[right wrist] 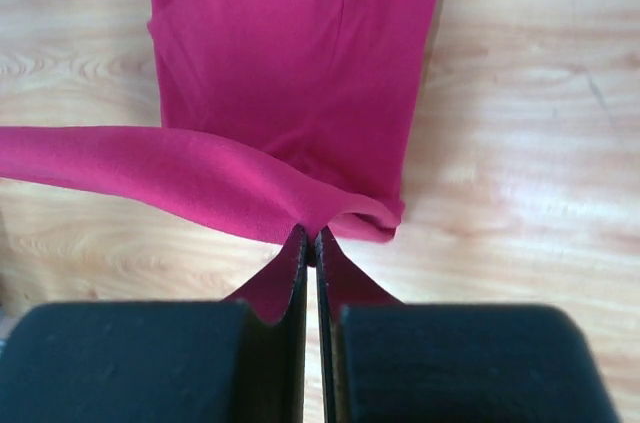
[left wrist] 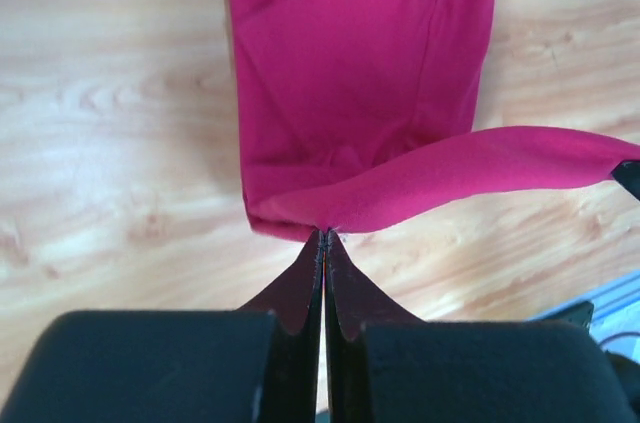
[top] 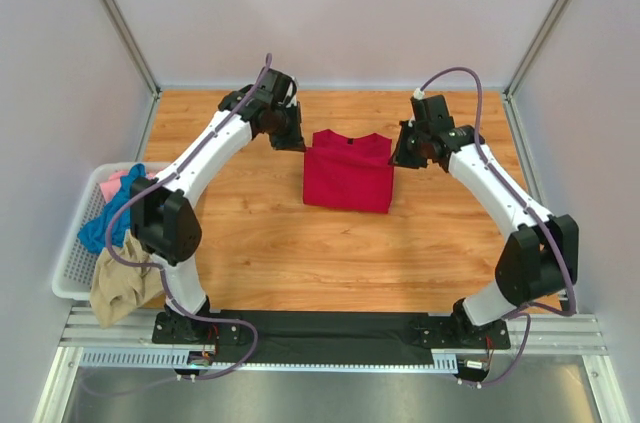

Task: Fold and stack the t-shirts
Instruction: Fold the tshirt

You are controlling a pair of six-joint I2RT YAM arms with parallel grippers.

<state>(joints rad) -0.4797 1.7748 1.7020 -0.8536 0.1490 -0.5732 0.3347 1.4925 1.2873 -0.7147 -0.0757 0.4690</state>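
A crimson red t-shirt [top: 347,175] lies partly folded at the middle of the wooden table, its dark neck label toward the far edge. My left gripper [top: 300,143] sits at the shirt's far left corner and is shut on the cloth edge [left wrist: 326,233]. At the far right corner my right gripper [top: 397,158] is shut on the same edge [right wrist: 310,233]. Between the two grips a band of red cloth [left wrist: 480,168] [right wrist: 150,168] is lifted off the rest of the shirt [left wrist: 360,73] [right wrist: 300,53]. Teal [top: 108,218], pink [top: 115,181] and tan [top: 120,288] t-shirts lie in the basket.
A white lattice basket [top: 68,268] stands at the table's left edge, with the tan shirt hanging over its near rim. Grey walls close the table at the back and both sides. A black strip [top: 320,328] runs along the near edge between the arm bases.
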